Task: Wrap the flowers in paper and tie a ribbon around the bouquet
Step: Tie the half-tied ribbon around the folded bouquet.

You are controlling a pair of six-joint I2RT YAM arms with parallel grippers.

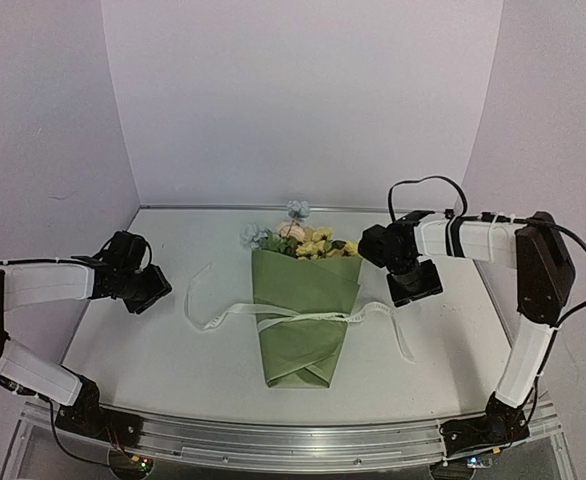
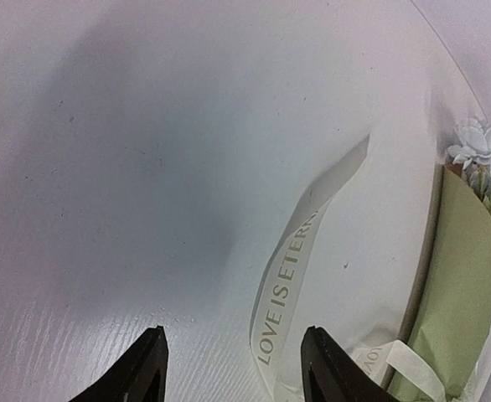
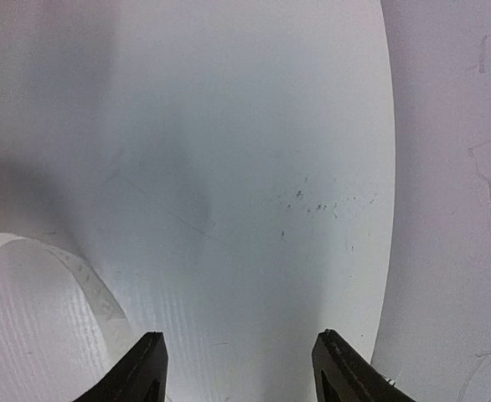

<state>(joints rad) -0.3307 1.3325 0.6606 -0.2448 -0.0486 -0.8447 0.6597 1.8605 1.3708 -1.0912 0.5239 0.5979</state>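
The bouquet (image 1: pixel 303 320) lies at mid-table, a cone of olive-green paper (image 2: pixel 463 293) with its narrow end toward me. Pale blue, yellow and pink flowers (image 1: pixel 298 238) show above its wide rim. The cream ribbon (image 1: pixel 303 318) crosses its waist, and the loose ends trail left and right on the table. My left gripper (image 1: pixel 145 288) hovers open to the left of the bouquet. In its wrist view the lettered ribbon (image 2: pixel 292 285) lies on the table below the gap, touching neither finger. My right gripper (image 1: pixel 416 283) is open beside the rim, with a ribbon end (image 3: pixel 53 260) to its left.
The white table (image 1: pixel 173 360) is enclosed by white walls (image 1: pixel 303 100) at the back and on both sides. The table's right edge (image 3: pixel 388 209) meets the side wall close to my right gripper. A metal rail (image 1: pixel 273 440) runs along the near edge.
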